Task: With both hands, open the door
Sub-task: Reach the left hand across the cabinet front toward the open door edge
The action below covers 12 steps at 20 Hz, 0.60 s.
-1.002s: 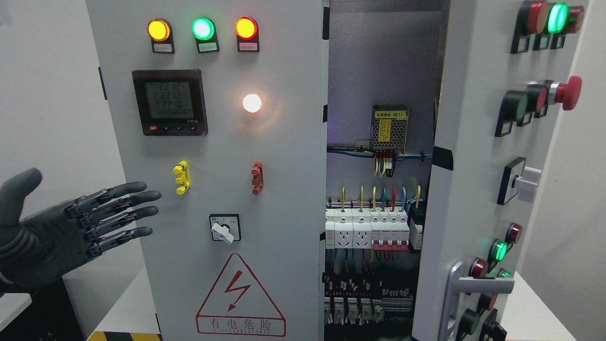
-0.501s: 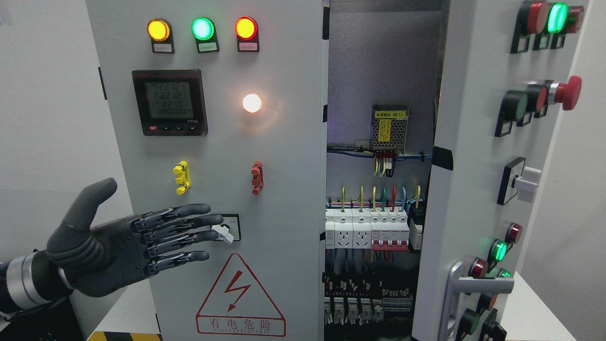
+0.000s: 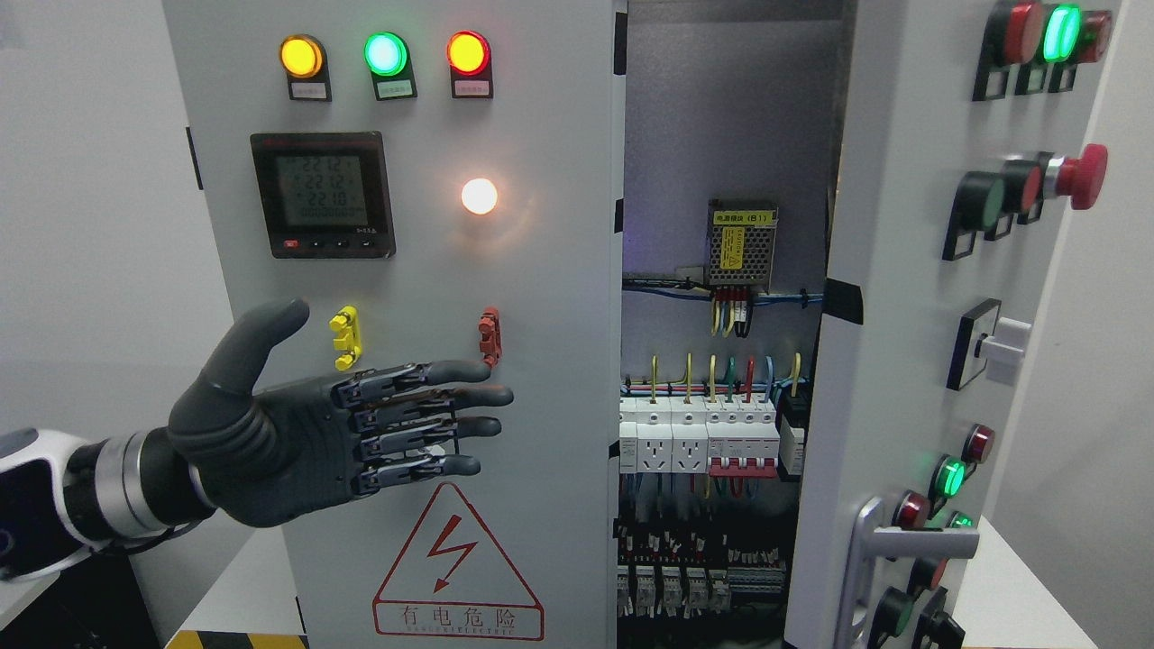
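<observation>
A grey electrical cabinet fills the head view. Its left door (image 3: 550, 297) stands closed, carrying three lamps, a digital meter (image 3: 323, 194), a yellow clip (image 3: 345, 337), a red clip (image 3: 489, 336) and a hazard triangle (image 3: 458, 568). The right door (image 3: 892, 361) is swung open toward me, with a metal handle (image 3: 870, 563) low on it and buttons on its face. My left hand (image 3: 424, 419) is flat and open in front of the left door, fingers pointing right, covering the rotary switch. Whether the fingers (image 3: 469, 397) touch the door I cannot tell. The right hand is out of view.
Between the doors the cabinet interior (image 3: 721, 406) shows breakers, coloured wires and a small power supply (image 3: 742, 242). A red emergency button (image 3: 1080, 175) sticks out from the right door. White walls flank the cabinet, and a white table edge (image 3: 1010, 577) lies at the lower right.
My left hand has moved right and slightly up across the left door, from beside the door's left edge to over the rotary switch, staying open. The doors have not moved.
</observation>
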Motion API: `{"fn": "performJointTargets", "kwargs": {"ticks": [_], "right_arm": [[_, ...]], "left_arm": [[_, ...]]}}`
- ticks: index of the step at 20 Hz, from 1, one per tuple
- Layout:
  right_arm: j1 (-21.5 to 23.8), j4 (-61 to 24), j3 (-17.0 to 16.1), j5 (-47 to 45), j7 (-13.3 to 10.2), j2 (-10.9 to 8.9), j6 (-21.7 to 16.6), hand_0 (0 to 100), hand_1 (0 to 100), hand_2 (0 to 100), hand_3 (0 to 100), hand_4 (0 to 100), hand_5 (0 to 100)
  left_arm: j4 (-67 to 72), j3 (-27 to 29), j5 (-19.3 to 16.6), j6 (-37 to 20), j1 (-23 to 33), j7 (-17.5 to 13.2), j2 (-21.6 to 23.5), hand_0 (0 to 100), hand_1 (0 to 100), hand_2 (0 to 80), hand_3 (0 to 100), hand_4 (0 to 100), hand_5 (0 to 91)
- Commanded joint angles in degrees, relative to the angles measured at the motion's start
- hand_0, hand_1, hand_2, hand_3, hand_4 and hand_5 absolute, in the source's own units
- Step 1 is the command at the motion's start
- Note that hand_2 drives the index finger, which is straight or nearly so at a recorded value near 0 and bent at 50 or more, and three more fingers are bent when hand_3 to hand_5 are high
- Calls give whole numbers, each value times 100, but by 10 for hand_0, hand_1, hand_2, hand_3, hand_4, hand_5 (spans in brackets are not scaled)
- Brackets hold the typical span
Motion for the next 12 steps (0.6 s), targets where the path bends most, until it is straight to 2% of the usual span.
{"fn": "performJointTargets", "kwargs": {"ticks": [1, 4, 7, 12], "right_arm": [[0, -1, 0, 141, 0, 0, -3, 383, 0, 0, 0, 0, 0], [0, -1, 0, 141, 0, 0, -3, 383, 0, 0, 0, 0, 0], [0, -1, 0, 141, 0, 0, -3, 383, 0, 0, 0, 0, 0], [0, -1, 0, 141, 0, 0, -3, 383, 0, 0, 0, 0, 0]], "left_arm": [[-45, -1521, 466, -121, -1049, 265, -938, 0, 0, 0, 0, 0, 0], [-27, -1513, 448, -314, -1058, 564, -1245, 0, 0, 0, 0, 0, 0], [113, -1486, 466, -324, -1049, 810, -1763, 0, 0, 0, 0, 0, 0], [271, -1469, 466, -569, -988, 881, -2502, 0, 0, 0, 0, 0, 0]]}}
